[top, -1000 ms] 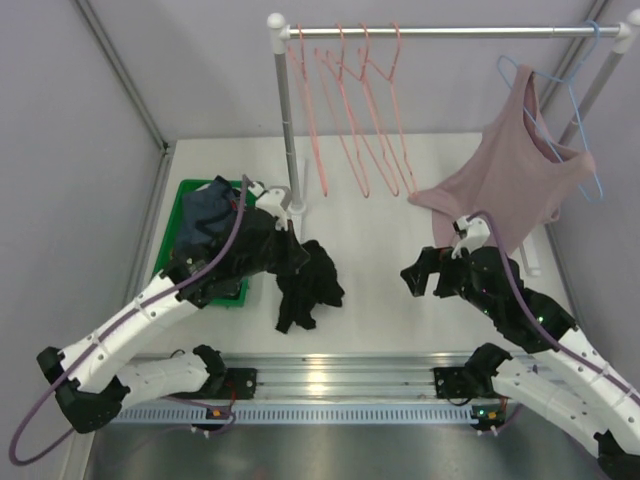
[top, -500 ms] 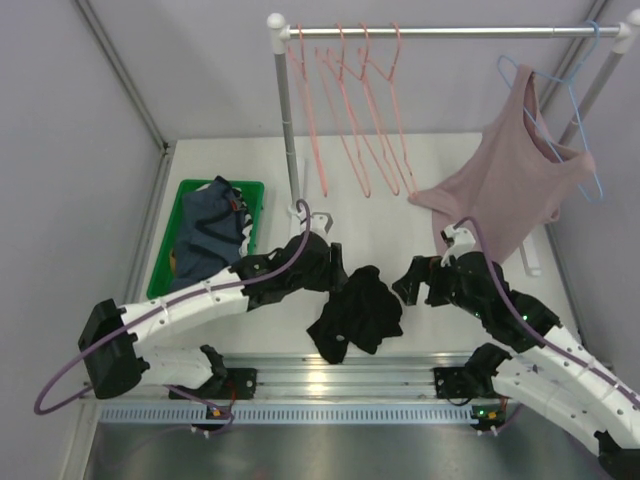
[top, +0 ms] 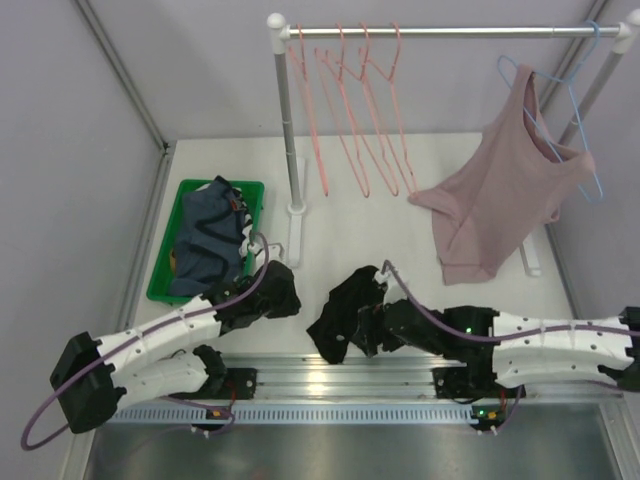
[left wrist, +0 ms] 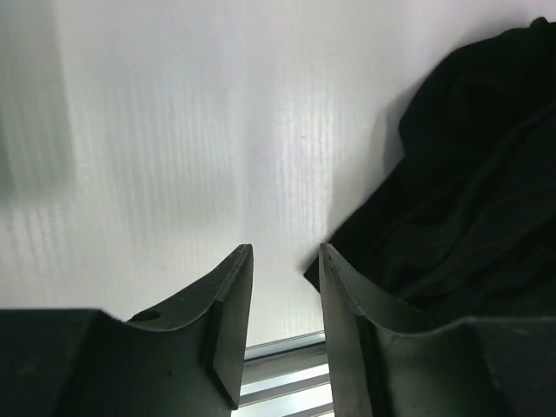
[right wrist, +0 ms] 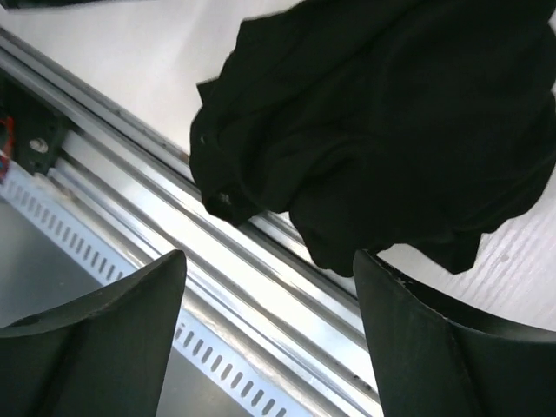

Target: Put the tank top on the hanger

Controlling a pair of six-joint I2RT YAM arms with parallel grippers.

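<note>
**Tank top** (top: 338, 318): black, soft and limp. It lies crumpled in a loose heap on the desk (top: 400, 220), nearward and slightly right of the rack post (top: 290, 150). Its lowest folds reach the aluminium rail (top: 330, 378). The bunching hides any strap or neck opening.

**Left gripper** (left wrist: 285, 252): jaws narrow, holding nothing. It sits nearward of the rack post, just left of the heap and not touching the cloth. It is probably parked clear so that the other arm can work.

**Right gripper** (right wrist: 268, 256): jaws wide and empty, facing the heap's near folds. It appears placed to pinch a fold and lift.

**Hanger** (top: 345, 120): thin salmon-pink wire, one of four alike. It hangs bare on the bar (top: 450, 32), just right of the rack post's top.

**Progress**: judged early. The garment needs opening out before any strap can be threaded.
</note>
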